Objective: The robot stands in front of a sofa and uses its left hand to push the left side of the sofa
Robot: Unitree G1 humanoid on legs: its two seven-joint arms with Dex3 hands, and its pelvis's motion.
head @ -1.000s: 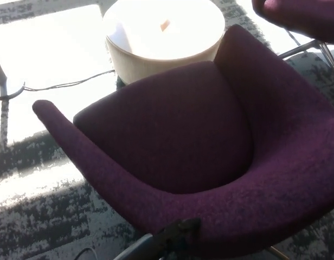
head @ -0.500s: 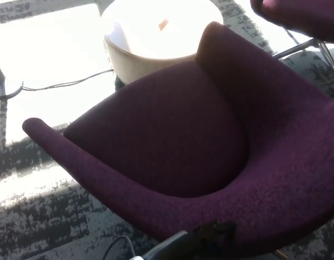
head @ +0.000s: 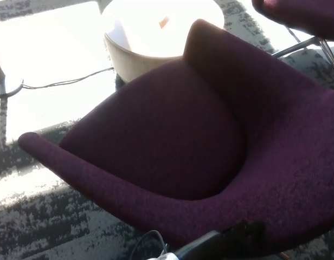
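purple fabric sofa (head: 172, 146) fills frame; left hand (head: 240, 235) at 6 o'clock against its rim, apparently touching; fingers' state cannot tell.

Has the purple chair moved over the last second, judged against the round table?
Yes. The purple chair has turned: its far arm tip now overlaps more of the round table, swinging leftward.

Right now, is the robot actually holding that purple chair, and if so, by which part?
Nothing is gripped. The black left hand presses against the near outer edge of the purple fabric sofa chair, pushing it; whether its fingers are open cannot be told.
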